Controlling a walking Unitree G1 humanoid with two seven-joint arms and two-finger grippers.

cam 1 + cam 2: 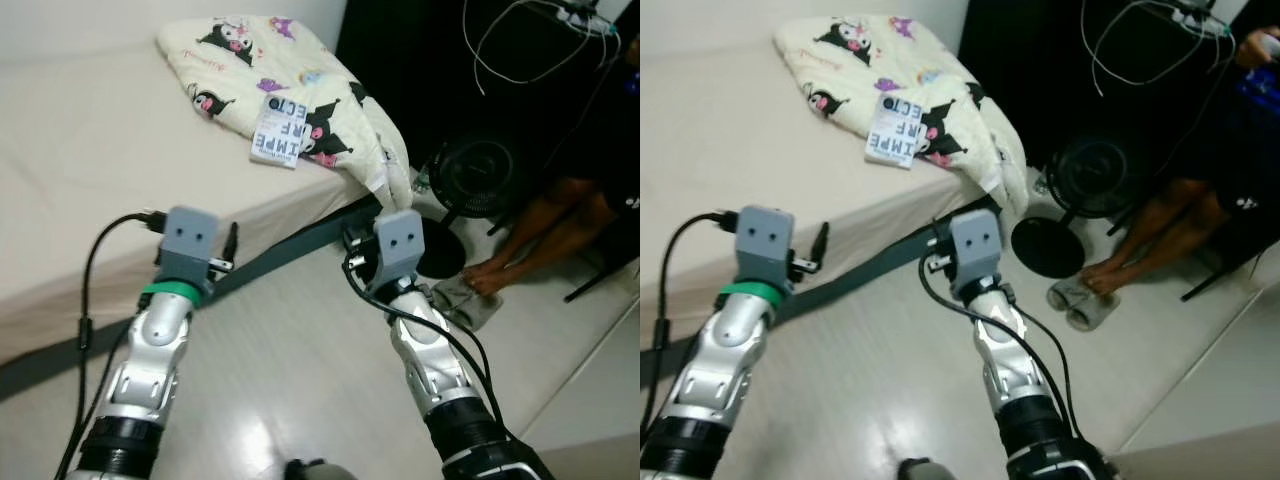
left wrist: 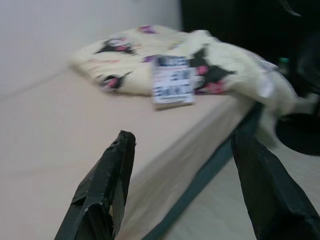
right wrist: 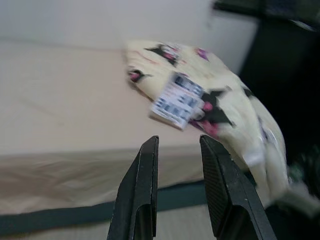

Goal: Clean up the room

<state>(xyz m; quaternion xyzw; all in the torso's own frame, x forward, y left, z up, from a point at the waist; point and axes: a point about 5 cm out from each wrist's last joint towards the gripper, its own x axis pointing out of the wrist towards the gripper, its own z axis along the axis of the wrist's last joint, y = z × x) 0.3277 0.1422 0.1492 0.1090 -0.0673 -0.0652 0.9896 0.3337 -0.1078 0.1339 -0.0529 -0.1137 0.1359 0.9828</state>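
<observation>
Cream, soft quilted blanket (image 1: 290, 90) printed with black-and-pink cartoon figures, bunched at the far corner of the bed (image 1: 80, 170), one fold spilling over the bed edge toward the floor (image 1: 300, 370). Flat white booklet (image 1: 277, 131) with bold black lettering resting on the blanket, near the bed's front edge. Bed surface beige, smooth, matte; dark grey band along the frame below. Left gripper (image 2: 180, 195) held in front of the bed's front edge, fingers spread wide, nothing between them; blanket and booklet well ahead of it, apart. Right gripper (image 3: 177, 190) also short of the bed edge, fingers (image 3: 140, 195) narrowly parted with a slim gap, holding nothing; booklet beyond the tips, no contact. Floor pale, glossy, reflective. Black round-based fan (image 1: 478, 180) on the floor beside the hanging blanket fold. Person's legs (image 1: 540, 225) beside the fan, grey slippers (image 1: 465, 300) at the feet. White cables (image 1: 530, 40) hanging against the dark background.
</observation>
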